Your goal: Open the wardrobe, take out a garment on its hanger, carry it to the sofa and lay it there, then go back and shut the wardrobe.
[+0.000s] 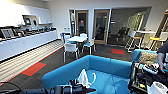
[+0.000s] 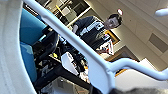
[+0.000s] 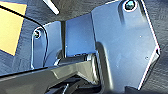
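The left gripper point(image 1: 87, 89) is clamped on the pale hanger point(image 2: 100, 67). The white garment point(image 1: 83, 78) is hung just above it, with the blue sofa point(image 1: 112, 67) beyond. Whether the right gripper is open cannot be told.

White table point(image 1: 77, 38) ringed by white chairs point(image 1: 70, 48); kitchen counter point(image 1: 25, 41) along the wall; a person point(image 2: 93, 31) nearby.
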Available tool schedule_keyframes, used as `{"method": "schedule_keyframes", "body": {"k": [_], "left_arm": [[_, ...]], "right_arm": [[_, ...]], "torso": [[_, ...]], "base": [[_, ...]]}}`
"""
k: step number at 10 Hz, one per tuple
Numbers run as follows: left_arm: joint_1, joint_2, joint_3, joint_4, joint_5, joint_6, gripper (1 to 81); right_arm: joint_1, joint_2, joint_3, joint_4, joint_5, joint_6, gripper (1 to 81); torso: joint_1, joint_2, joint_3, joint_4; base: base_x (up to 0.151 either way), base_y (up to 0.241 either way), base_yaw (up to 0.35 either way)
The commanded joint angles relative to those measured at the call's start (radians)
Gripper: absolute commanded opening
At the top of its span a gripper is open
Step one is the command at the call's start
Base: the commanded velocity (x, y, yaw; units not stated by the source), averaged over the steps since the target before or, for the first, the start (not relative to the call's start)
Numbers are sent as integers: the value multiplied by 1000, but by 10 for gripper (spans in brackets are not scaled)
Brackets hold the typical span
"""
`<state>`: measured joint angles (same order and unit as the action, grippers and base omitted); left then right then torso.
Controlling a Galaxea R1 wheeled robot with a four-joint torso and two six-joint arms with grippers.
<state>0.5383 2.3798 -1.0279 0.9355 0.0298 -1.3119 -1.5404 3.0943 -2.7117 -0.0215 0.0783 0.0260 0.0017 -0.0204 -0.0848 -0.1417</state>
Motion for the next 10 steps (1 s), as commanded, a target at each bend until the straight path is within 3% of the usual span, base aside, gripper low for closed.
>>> {"method": "schedule_keyframes", "body": {"k": [1,8,10], "left_arm": [[-129,-8,52,35,-14,14,10],[-126,-5,54,37,-15,16,10],[-126,-3,55,37,-16,16,10]], "right_arm": [[39,11,6,3,-55,-4,811],[39,13,6,3,-55,-4,811],[39,11,6,3,-55,-4,811]], "torso": [[0,0,0,0],[0,0,0,0],[-1,0,0,0]], "base": [[0,0,0],[0,0,0],[68,0,0]]}}
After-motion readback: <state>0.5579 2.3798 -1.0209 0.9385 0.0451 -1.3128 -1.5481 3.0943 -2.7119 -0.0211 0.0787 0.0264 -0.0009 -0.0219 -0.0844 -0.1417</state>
